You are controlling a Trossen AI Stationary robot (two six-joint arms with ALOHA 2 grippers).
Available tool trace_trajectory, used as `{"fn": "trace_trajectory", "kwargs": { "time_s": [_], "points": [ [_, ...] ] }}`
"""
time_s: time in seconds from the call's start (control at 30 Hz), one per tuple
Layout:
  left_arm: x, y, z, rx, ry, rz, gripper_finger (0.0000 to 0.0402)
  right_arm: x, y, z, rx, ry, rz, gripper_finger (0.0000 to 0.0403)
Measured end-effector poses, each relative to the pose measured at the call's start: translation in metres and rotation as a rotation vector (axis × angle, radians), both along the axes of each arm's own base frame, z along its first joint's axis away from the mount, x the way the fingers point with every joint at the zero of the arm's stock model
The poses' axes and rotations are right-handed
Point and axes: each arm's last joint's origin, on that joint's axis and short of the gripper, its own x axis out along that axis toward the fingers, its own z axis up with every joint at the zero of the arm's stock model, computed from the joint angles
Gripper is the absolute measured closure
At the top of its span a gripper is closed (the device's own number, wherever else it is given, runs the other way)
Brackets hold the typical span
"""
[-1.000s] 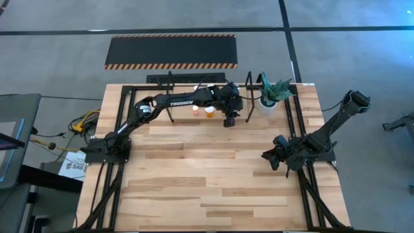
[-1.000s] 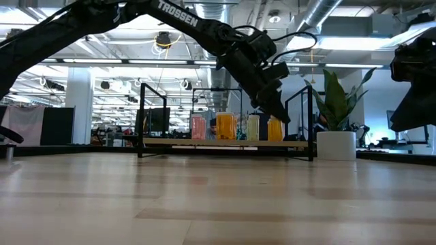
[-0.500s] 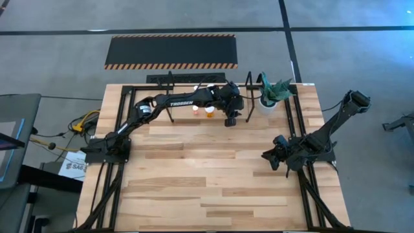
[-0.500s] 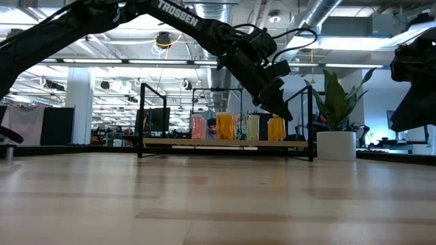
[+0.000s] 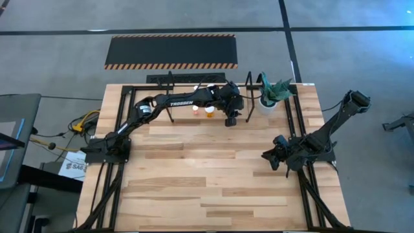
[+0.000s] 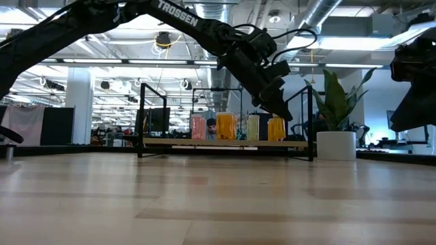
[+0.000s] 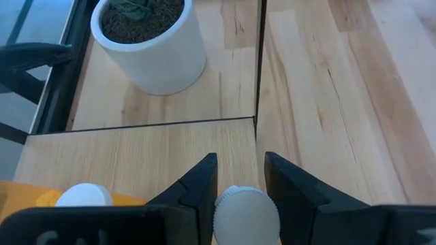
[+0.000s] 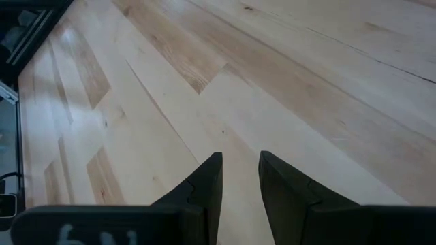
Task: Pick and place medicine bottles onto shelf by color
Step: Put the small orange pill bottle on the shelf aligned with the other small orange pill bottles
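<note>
Medicine bottle (image 7: 246,212), white-capped, stands on the shelf (image 7: 136,153) between my left pincer's (image 7: 240,182) fingers, which look barely parted, hardly gripping now. Lifting off crookedly, I could knock it into its neighbour (image 7: 83,197). Beyond the shelf's end, the white pot (image 7: 151,49) holds soil and a plant.

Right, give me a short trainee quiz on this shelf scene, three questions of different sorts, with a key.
1. True or false: the right gripper hangs over the shelf.
2. How many medicine bottles stand on the shelf in the low view? A two, B four, C seven.
3. Fill in: the gripper at the shelf's end nearest the potted plant is the ___ gripper.

Key: 1 false, it waits over bare table; 2 B; 3 left.
</note>
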Motion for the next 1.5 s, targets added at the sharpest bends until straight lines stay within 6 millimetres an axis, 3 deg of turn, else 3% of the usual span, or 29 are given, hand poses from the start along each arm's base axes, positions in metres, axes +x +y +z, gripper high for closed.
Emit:
{"fn": "trace_trajectory", "kwargs": {
  "time_s": [1.5],
  "points": [
    [-0.0020, 0.0042, -0.0058, -0.030, -0.003, 0.027, 0.0301, 0.0000, 0.0000, 0.0000, 0.000, 0.000, 0.000, 0.0284]
  ]
}}
